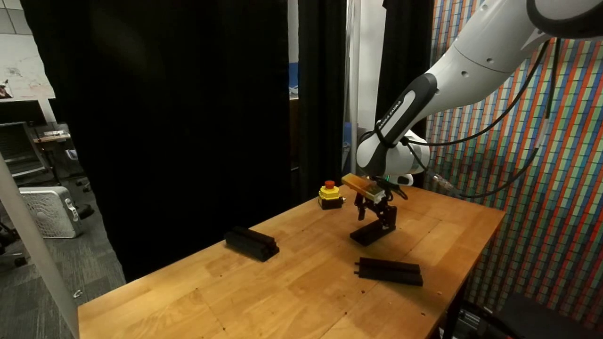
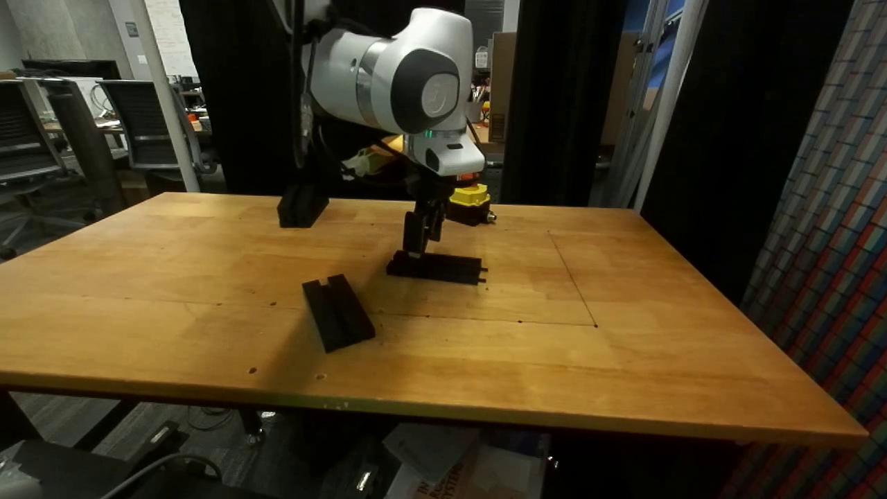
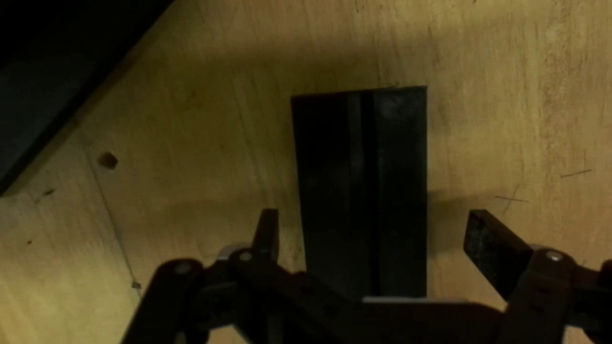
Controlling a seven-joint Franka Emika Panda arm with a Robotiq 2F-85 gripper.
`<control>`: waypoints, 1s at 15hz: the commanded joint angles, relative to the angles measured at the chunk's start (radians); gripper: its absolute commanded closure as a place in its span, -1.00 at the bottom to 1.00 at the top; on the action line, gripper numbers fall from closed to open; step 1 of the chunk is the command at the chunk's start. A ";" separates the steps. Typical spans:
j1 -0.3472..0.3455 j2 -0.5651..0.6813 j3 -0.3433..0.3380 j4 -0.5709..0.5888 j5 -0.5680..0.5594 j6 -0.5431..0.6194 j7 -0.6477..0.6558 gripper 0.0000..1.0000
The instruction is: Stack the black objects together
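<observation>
Beneath my gripper (image 3: 373, 215) lies a flat black bar (image 3: 330, 181), grooved lengthwise, and the jaws stand wide on either side of it with bare wood visible between. Both exterior views show the gripper (image 2: 424, 242) low over one end of this bar (image 2: 443, 268); its exact height is hard to tell. Another black bar (image 1: 388, 271) rests nearer the table's side, angled differently; a black bar (image 3: 52, 81) also fills the upper left corner of the wrist view. At the table's far edge is a thicker black pile (image 1: 252, 243), apparently bars put together; their number is unclear.
A yellow-and-black emergency stop (image 1: 330, 195) with a red button stands close behind the gripper, near the table's edge. Black curtains (image 1: 165, 117) hang right behind that edge. A cable (image 1: 513, 186) loops from the arm beside the wooden table (image 1: 282, 292).
</observation>
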 commanded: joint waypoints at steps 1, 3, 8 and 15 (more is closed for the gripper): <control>-0.003 0.024 -0.018 0.048 0.016 -0.034 -0.064 -1.00; -0.004 0.038 -0.023 0.065 0.018 -0.045 -0.083 -1.00; -0.004 0.077 -0.027 0.104 0.024 -0.069 -0.119 -1.00; 0.005 0.115 -0.031 0.137 0.018 -0.110 -0.134 -1.00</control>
